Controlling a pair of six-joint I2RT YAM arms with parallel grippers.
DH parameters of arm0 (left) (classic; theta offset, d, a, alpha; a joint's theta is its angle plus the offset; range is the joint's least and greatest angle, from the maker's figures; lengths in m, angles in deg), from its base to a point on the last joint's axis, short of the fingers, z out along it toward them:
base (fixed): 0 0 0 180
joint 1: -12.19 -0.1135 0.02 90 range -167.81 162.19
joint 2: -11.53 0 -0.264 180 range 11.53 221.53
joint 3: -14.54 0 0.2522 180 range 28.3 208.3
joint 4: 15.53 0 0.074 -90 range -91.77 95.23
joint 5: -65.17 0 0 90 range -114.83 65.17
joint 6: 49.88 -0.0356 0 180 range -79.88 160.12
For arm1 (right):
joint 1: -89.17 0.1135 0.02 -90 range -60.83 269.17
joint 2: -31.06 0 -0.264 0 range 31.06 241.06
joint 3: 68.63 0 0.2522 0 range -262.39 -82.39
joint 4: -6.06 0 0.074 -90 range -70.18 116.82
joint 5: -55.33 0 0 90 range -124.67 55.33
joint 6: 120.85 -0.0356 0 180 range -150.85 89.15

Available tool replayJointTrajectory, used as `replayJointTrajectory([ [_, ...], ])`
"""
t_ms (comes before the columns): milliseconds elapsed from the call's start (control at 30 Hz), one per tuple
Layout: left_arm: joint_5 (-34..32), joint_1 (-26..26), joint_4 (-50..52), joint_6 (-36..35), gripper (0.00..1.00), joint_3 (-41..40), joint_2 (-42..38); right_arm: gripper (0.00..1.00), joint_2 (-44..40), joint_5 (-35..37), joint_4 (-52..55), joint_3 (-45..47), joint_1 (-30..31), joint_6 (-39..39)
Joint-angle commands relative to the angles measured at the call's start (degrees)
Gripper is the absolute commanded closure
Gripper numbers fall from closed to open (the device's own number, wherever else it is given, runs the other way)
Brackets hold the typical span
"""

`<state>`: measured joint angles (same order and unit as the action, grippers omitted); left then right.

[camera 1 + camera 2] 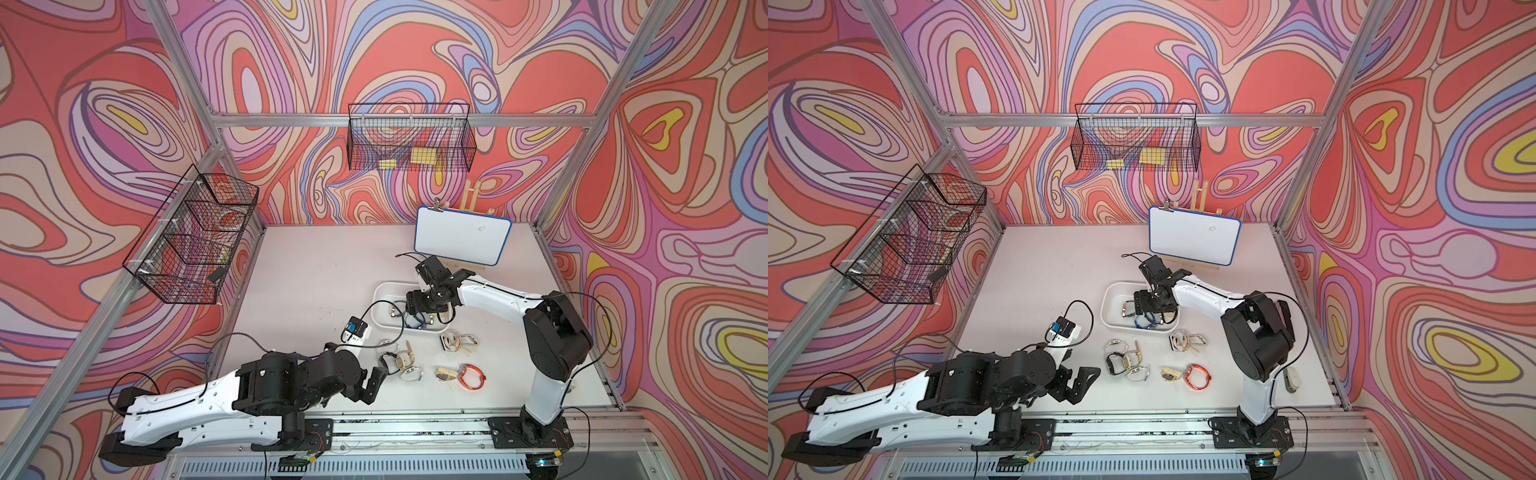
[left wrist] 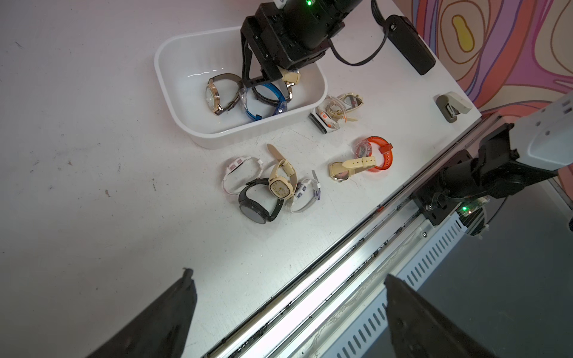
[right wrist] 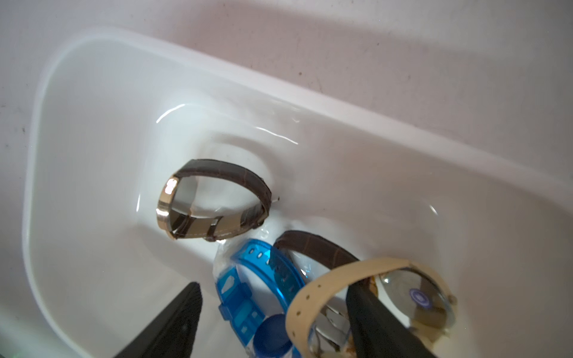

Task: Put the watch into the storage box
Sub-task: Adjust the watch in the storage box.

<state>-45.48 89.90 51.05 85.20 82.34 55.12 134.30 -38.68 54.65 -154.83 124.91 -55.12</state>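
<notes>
Watch: the cream-strapped watch [image 3: 341, 273] is inside the storage box [image 3: 93, 130], its strap looped over 1 finger [image 3: 378, 319] of the right gripper [image 3: 273, 285].
Right jaws: spread wide with nothing pinched between them. The blue watch [image 3: 254, 294] lies under the gap.
Storage box: it sits on the table [image 1: 316, 266] in front of the whiteboard [image 1: 461, 241].
Box count: 4 watches, namely the cream-strapped one, the blue one, a gold-cased brown-strap watch [image 3: 214, 201] and a second brown strap [image 3: 316, 251] whose case is hidden.
Right wrist view only: the strap's loop over the finger, and a round blue sticker [image 3: 418, 297] on the cream watch's case, its print too small to read.
Left wrist view only: the loose watches' dials, such as the square cream watch [image 2: 280, 184], the black watch [image 2: 255, 207] and the orange watch [image 2: 376, 153]. Their markings are unreadable.
Table count: about 8 loose watches, in a group of 4, a pair, and a tangle just beside the box rim that looks like 2.
Left gripper [image 2: 288, 276]: jaws released and wide apart, empty, above the table's front edge near the group of 4.
Top views only: 2 black wire baskets, a side basket [image 1: 191, 237] and a back basket [image 1: 411, 141].
</notes>
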Motion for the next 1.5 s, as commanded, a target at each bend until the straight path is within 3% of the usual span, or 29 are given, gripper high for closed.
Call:
replayJointTrajectory([
  [0, -1.33, 0.5, 1.4, 0.71, 0.0, 0.72, -0.53, 0.19, -6.51, 4.67, 2.27, 2.16, 0.45, 1.58],
  [233, -1.76, 0.49, 0.03, -0.12, 0.0, 0.67, 0.51, 0.14, -14.38, 0.49, -0.32, 5.9, 0.38, 1.96],
  [433, -2.25, 0.51, 0.03, -0.09, 0.0, 0.29, 0.93, 0.13, -17.05, 1.8, -0.4, 8.03, 0.18, 1.14],
  [867, -3.35, 0.49, 0.68, 1.41, 0.0, -1.91, -1.98, 0.24, -9.03, 3.87, -0.98, 4.99, -1.84, 3.22],
  [1200, -3.48, 0.47, 1.31, 1.24, 0.0, -2.18, -2.55, 0.37, -7.07, -14.71, -10.26, 6.08, -10.76, 10.55],
  [1467, -3.34, 0.46, 1.41, 1.17, 0.0, -2.27, -2.37, 0.41, -2.47, -17.89, -10.5, 4.39, -12.06, 12.09],
])
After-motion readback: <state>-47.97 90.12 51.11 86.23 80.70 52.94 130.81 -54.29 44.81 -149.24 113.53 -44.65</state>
